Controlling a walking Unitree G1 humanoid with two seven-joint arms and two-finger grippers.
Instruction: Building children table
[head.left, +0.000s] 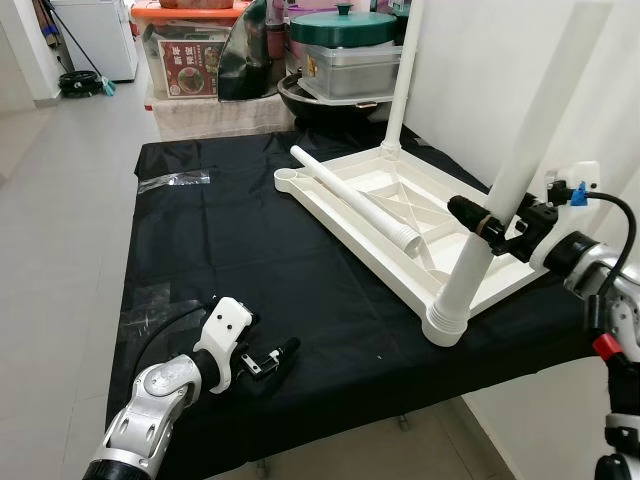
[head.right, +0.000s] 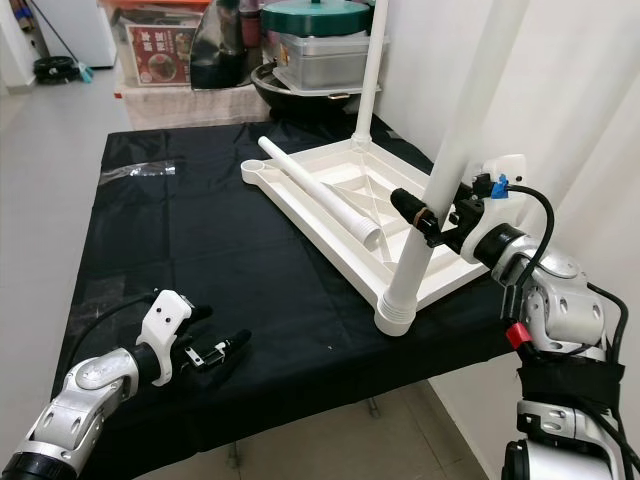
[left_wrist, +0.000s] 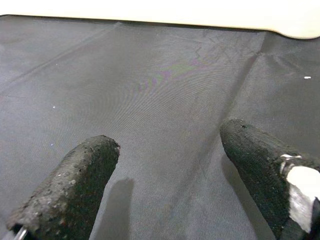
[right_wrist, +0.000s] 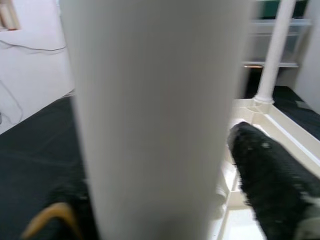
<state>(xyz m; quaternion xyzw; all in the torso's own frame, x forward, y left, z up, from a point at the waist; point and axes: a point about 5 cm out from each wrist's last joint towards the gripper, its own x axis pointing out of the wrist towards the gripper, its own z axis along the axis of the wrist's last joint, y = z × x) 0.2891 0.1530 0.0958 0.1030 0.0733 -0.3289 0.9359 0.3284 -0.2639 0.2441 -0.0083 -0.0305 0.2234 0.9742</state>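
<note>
Tiled room, clutter at 12 o'clock: storage boxes (head.left: 190, 50), a grey bin with a green lid (head.left: 345, 50). Work surface is a low platform under a black cloth (head.left: 230, 250).

Upside-down white plastic tabletop (head.left: 400, 215) sits on the cloth toward 2 o'clock from centre. One leg (head.left: 400, 90) already stands upright in the far corner socket. A loose leg (head.left: 355, 198) lies diagonally across the underside, one end near the empty socket (head.left: 290, 180) at the 10 o'clock corner.

Right gripper (head.left: 490, 225) comes in from 3 o'clock, fingers pinching a second leg (head.left: 520, 170) a little above its base. That leg's foot is at the near corner socket (head.left: 447, 325), the leg leaning off vertical toward 1 o'clock. Right wrist view: the leg fills the gap, one black finger (right_wrist: 270, 180) tight against it.

Left gripper (head.right: 215, 352) rests low on the cloth at 7 o'clock, well apart from the table; fingers (left_wrist: 75, 185) spread, nothing between them.

Step in hand, my read: seating leg two in the near socket. Can't tell if it's fully home.

Next move calls for:
- bring leg plumb, then push straight down along its axis
- tabletop may slide or tip on the cloth, so the left gripper bracing the frame would help
- then release, go for the loose leg
</note>
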